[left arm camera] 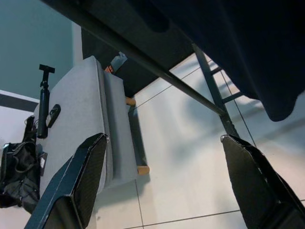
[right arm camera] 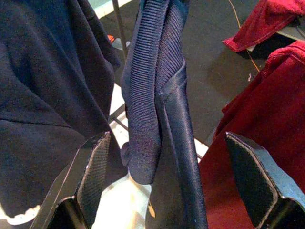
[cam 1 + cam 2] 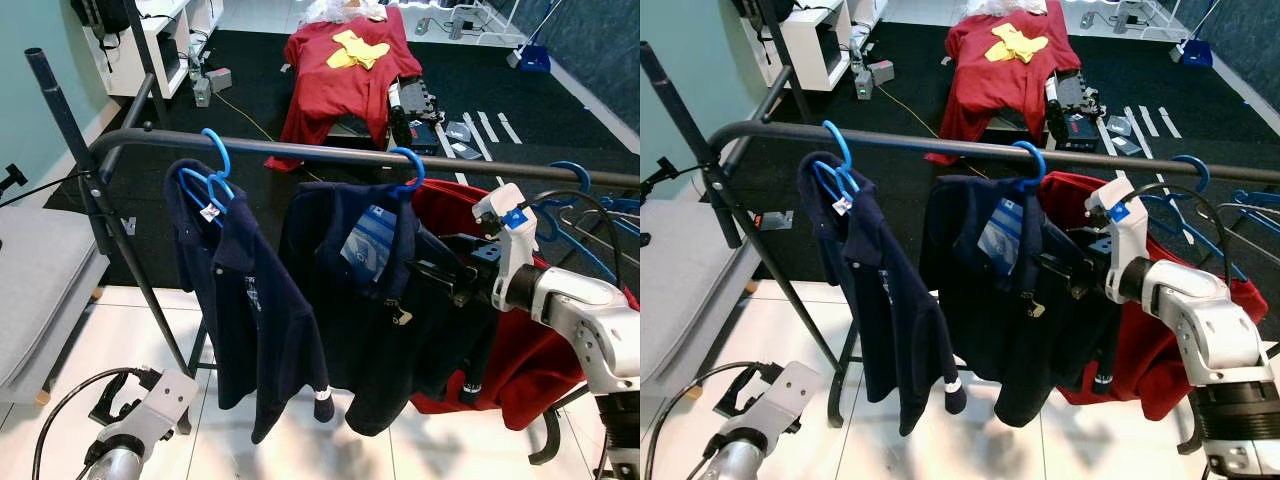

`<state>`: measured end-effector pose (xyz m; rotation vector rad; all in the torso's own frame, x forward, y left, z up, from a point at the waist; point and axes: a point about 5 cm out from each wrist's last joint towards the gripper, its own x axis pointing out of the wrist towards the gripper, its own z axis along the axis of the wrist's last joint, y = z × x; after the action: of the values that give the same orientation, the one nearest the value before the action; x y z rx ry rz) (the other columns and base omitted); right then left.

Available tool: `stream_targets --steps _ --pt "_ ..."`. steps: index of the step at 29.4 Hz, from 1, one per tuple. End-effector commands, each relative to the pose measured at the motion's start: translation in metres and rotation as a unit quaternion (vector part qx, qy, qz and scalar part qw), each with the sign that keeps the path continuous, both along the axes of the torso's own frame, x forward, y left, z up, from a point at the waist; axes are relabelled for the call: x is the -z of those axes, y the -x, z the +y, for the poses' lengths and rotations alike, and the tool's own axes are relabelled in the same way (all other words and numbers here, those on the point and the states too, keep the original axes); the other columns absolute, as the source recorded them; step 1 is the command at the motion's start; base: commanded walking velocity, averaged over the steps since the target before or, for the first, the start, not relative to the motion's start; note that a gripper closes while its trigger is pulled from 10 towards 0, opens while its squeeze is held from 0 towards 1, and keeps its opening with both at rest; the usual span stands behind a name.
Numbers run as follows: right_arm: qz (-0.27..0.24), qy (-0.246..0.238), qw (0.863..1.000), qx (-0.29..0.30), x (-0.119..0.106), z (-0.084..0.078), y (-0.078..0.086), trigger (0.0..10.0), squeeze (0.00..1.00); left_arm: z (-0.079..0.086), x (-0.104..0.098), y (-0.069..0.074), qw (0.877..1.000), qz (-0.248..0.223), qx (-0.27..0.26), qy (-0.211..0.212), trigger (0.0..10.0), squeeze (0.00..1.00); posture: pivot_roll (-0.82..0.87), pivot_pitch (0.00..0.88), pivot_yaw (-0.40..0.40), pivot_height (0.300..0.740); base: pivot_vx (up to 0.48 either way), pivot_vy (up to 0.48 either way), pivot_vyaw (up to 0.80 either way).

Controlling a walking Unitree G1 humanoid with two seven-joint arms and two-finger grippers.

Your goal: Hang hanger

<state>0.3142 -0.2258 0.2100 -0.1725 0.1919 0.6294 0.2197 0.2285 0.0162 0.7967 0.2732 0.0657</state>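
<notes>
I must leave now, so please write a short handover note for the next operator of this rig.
Right pincer: open, holding nothing, beside the middle navy shirt.
Left pincer: open, idle, low over the floor.
Done: two navy shirts hang from the rail on blue hangers; a red shirt hangs behind the arm.
Left: withdraw the right arm. More hangers wait at the far right.

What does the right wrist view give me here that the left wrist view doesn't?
Right wrist view: a close look at the ribbed navy collar hanging between the open right gripper fingers, with the red garment beside it.

Left wrist view: the grey bench with a black bag next to it, the white tiled floor, and a lower bar of the clothes rack, seen past the open left gripper.

Both: dark navy fabric, and two black fingers spread with nothing clamped.
</notes>
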Motion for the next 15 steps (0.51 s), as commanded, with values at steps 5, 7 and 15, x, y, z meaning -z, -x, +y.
stream_targets --steps 5,7,15 --pt "-0.002 -0.005 1.000 0.001 0.0004 0.0024 -0.0009 10.0 0.00 0.0040 0.0075 0.0054 1.000 0.015 0.001 -0.013 10.0 0.00 0.00 0.118 -0.058 0.740 0.000 0.000 0.00" --pt "-0.003 -0.006 1.000 0.003 0.0005 0.0025 -0.0023 10.0 0.00 0.0042 0.0077 0.0044 1.000 0.016 0.000 -0.014 10.0 0.00 0.00 0.119 -0.061 0.740 0.000 0.000 0.00" --pt "-0.005 -0.012 1.000 0.003 0.0025 0.0092 -0.0081 10.0 0.00 0.0071 0.0103 -0.0035 1.000 0.024 -0.005 -0.017 10.0 0.00 0.04 0.104 -0.061 0.740 0.000 0.000 0.00"
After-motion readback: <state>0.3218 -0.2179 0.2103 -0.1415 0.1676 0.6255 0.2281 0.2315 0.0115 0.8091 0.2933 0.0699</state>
